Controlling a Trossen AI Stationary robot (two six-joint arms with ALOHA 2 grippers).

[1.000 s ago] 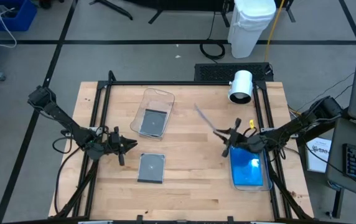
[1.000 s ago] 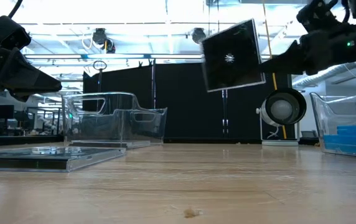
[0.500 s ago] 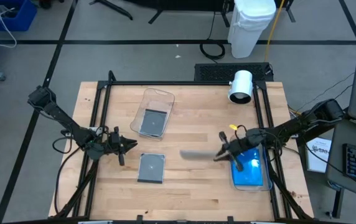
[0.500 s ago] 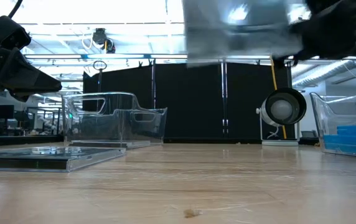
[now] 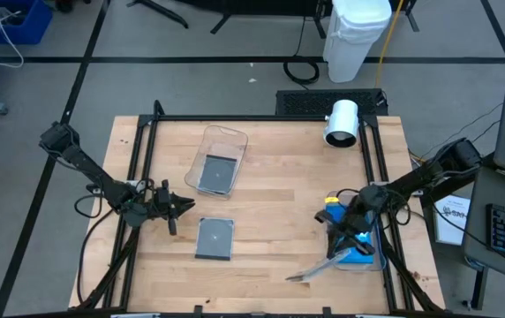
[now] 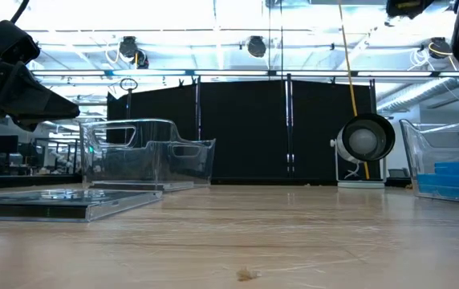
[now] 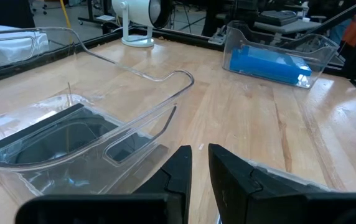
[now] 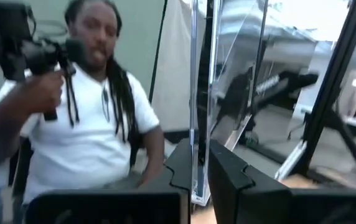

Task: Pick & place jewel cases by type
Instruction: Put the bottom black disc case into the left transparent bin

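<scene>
the pale wooden surface [image 5: 270,185] sits inside a black frame, on a grey floor crossed by dark lines. toward 11 o'clock of its middle lies a clear tub [image 5: 217,159] holding a dark jewel case [image 5: 216,174]; a second dark jewel case [image 5: 214,238] lies flat on the wood toward 7 o'clock. at 4 o'clock, by the edge, a second clear tub [image 5: 378,258] holds the blue jewel cases [image 7: 271,63]. a white fan-like device [image 5: 342,122] stands at 1 o'clock, and beyond the surface a white bin [image 5: 355,35] rests on the floor. the left tool [image 5: 185,205] waits at 9 o'clock, just beside the loose case, fingers close together with only a thin slit between them and nothing in it. the right tool [image 5: 336,259] hangs over the blue tub at 4 o'clock, clamped on a clear-fronted jewel case [image 5: 316,271] that juts toward 5 o'clock, held edge-on in the right wrist view. that view looks into the room, where a person in a white t-shirt [image 8: 84,143] sits holding a dark handle [image 8: 48,68]. the low view shows black curtains and bright ceiling lights behind.
</scene>
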